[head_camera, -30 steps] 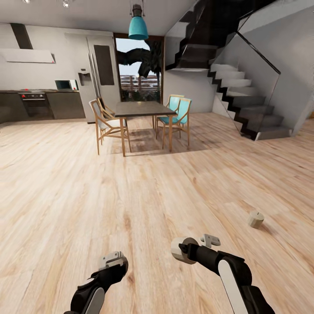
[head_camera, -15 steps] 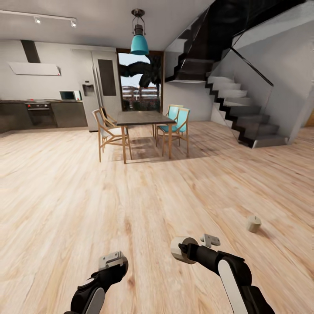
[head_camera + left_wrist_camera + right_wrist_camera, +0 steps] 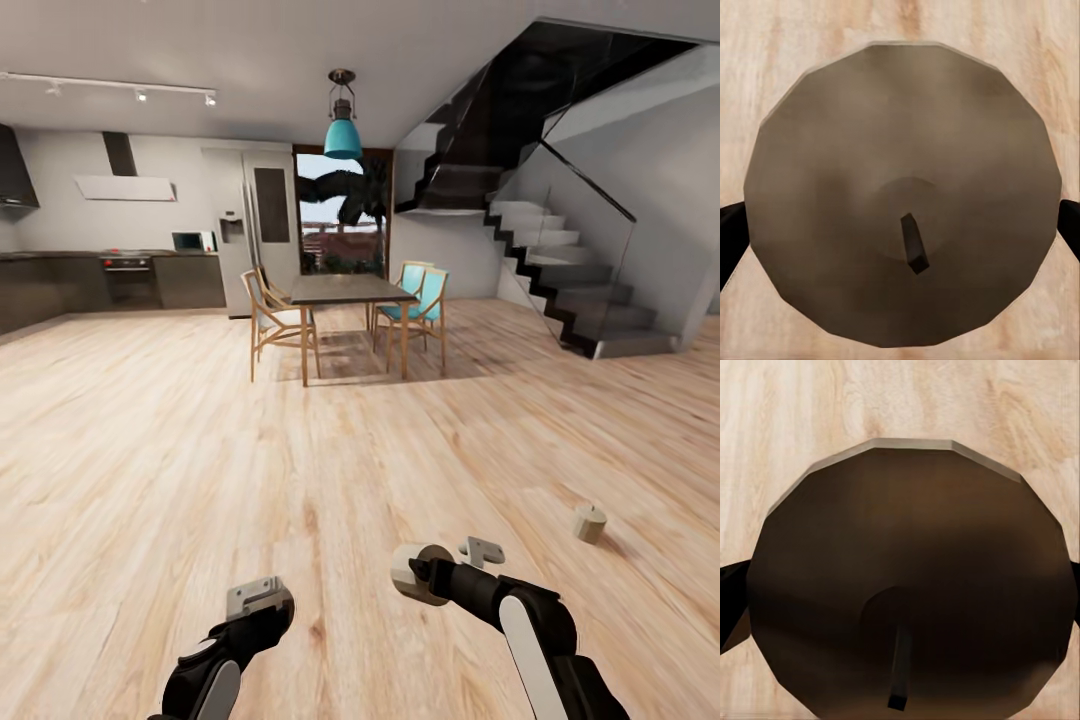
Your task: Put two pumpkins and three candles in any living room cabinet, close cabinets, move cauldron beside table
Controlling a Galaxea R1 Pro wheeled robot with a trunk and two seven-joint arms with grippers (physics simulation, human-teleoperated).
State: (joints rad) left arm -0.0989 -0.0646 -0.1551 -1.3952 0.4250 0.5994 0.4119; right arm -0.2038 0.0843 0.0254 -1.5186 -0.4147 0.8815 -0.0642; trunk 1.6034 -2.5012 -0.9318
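Head view: light plank floor (image 3: 180, 450), candles, dining table (image 3: 350, 291)

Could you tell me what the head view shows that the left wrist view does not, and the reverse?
The head view alone takes in a third candle standing apart on the floor, the dining table, the chairs and the staircase. The left wrist view alone gives a close look at a candle end-on, its dark wick visible, between the left gripper's fingers. Both share the light wood plank floor.

A candle (image 3: 589, 523) is seen on the floor (image 3: 150, 450) at right (dining table (image 3: 350, 290) and chairs far behind)
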